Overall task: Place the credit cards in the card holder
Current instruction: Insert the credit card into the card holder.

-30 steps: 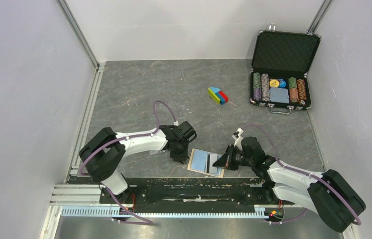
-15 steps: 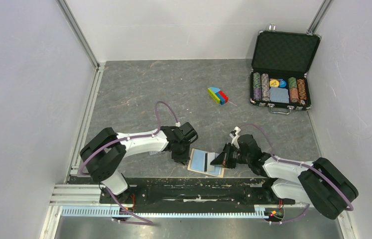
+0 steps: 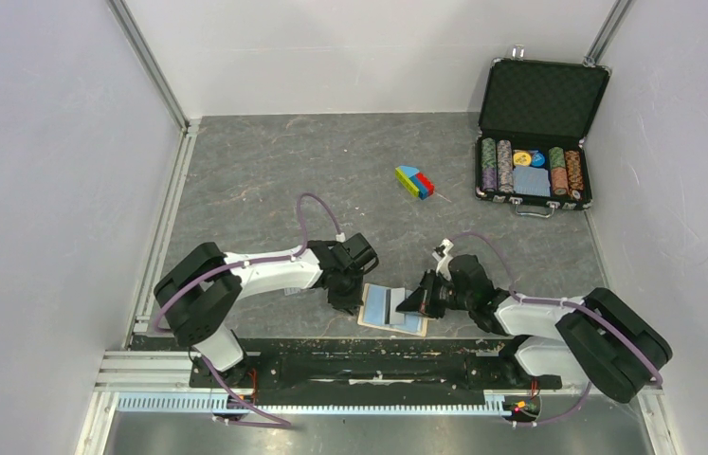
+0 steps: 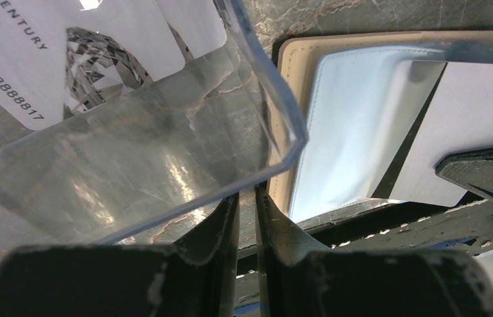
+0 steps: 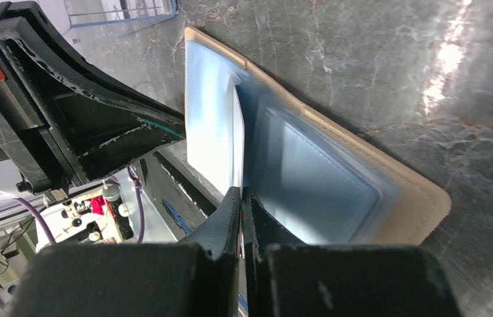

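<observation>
The tan card holder point(image 3: 370, 318) lies open near the table's front edge, its pale blue pockets point(image 5: 309, 178) facing up. My right gripper point(image 3: 414, 301) point(image 5: 239, 189) is shut on a white credit card point(image 5: 237, 132), seen edge-on with its far end at a pocket. The left wrist view shows that card's point(image 4: 474, 125) dark stripe. My left gripper point(image 3: 343, 301) point(image 4: 248, 191) sits at the holder's left edge point(image 4: 288, 86). Its jaws stand a narrow slit apart with nothing between them. A clear plastic box with cards in it lies just past its fingertips.
An open black poker-chip case point(image 3: 535, 142) stands at the back right by the wall. A small coloured block point(image 3: 414, 182) lies mid-table. The black rail point(image 3: 369, 365) runs right in front of the holder along the front edge. Walls close in on three sides.
My right gripper has slid left over the holder, carrying the white card further across the pockets. The left gripper has barely moved and its jaws have narrowed slightly.
</observation>
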Robot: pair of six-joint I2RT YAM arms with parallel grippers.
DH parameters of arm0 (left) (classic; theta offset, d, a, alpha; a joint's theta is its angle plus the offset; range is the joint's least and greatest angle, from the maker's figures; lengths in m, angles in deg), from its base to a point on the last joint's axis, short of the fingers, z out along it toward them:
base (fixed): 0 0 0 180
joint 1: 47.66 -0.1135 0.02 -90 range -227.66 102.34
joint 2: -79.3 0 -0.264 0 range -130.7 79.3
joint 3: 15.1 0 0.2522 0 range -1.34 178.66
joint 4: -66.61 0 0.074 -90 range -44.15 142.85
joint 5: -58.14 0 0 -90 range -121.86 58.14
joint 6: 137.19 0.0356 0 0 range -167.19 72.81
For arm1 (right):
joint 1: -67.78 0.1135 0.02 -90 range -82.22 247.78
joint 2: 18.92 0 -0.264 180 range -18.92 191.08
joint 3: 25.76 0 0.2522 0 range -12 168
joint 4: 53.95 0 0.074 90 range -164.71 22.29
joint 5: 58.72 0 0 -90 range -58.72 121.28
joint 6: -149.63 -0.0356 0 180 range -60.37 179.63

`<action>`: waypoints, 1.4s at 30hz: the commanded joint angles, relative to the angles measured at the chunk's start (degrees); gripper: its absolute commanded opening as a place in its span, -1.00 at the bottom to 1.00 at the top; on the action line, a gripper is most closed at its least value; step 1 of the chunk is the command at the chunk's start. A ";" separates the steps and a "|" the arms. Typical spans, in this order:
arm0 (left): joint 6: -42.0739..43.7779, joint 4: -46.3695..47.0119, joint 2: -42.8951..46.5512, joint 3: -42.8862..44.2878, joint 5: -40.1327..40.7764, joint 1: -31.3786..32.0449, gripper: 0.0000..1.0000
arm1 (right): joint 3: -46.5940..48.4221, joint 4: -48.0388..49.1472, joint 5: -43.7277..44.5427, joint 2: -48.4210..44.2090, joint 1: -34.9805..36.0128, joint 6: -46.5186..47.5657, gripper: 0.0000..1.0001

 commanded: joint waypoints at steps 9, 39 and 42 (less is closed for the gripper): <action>-2.41 2.63 -3.13 0.02 -0.99 2.63 -0.62 | -1.06 8.32 4.21 5.08 5.24 -1.60 -1.00; -3.82 4.43 -4.14 1.82 -1.77 3.04 -0.65 | 16.98 -28.40 13.49 1.74 12.16 16.03 0.17; -3.73 4.43 -4.70 2.47 -2.12 3.07 -0.65 | 16.67 -26.53 12.38 3.36 12.82 15.39 -0.08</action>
